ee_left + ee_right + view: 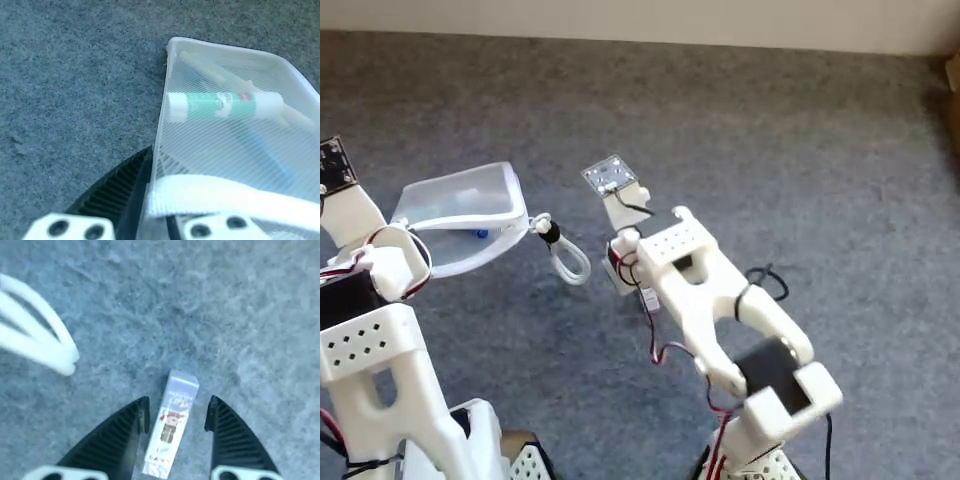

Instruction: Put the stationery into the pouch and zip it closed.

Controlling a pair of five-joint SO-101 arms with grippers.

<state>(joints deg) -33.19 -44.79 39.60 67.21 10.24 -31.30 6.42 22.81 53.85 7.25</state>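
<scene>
My right gripper stands released, its jaws straddling the small wrapped packet that lies flat on the grey surface. My left gripper is clenched on one edge of the mesh pouch, which holds a green-and-white tube. I worry the thin packet skids out when pinched, or catches the pouch's strap loop on the way over.

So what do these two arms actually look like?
The left arm and right arm are white plastic shells with rows of small holes, black motors, and thin red and black cables. The right tool has black ribbed fingers.
</scene>
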